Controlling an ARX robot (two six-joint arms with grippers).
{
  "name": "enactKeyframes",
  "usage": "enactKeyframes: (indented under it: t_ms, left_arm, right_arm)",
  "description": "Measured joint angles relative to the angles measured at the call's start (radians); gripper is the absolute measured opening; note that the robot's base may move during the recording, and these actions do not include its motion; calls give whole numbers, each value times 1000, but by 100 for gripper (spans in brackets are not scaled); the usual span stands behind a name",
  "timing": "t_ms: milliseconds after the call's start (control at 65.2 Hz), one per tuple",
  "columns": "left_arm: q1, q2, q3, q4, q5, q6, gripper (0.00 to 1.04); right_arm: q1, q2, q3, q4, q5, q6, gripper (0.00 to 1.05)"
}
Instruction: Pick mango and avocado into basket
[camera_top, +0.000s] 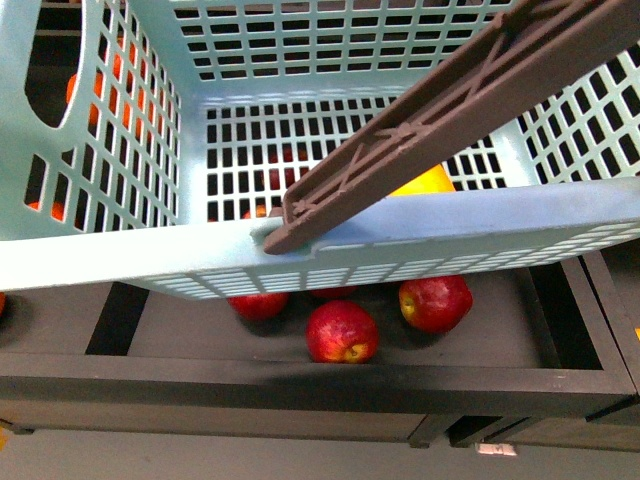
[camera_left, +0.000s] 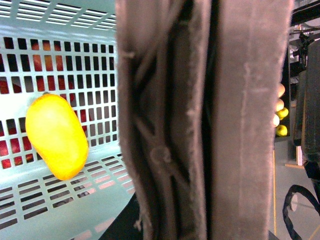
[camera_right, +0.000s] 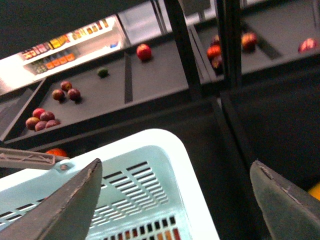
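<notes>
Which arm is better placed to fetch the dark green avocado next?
Right, probably: its end effector is open over the turquoise slotted plastic basket, while the brown basket handle fills the left wrist view.

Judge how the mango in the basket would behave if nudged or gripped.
The mango looks smooth and rounded, so it may slip when gripped. Being oblong, it would probably roll sideways on the slotted basket floor. It seems solid, likely heavy for its size.

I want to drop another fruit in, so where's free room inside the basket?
Inside the basket, everything between the left wall and the mango is bare. The mango sits to the right, half hidden behind the brown handle, which crosses diagonally overhead; enter left of it.
</notes>
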Motion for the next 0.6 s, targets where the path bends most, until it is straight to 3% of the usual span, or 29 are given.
enactKeyframes:
  t_ms: [153,322,475,598]
  left_arm:
    - [-1,0,0,0,12,-4,14]
    - [-1,0,0,0,-1,-2,14]
    - [-1,0,0,0,4,-2,14]
    - [-1,0,0,0,3,-2,14]
  right_arm:
    - [-32,-92,-208,203,-25,-214,59]
    - [-66,-182,-363,260,-53,-269,33]
    - [-94,-276,-494,288,-84,-287,2]
    - [-113,-344,-567,292,-102,-293,2]
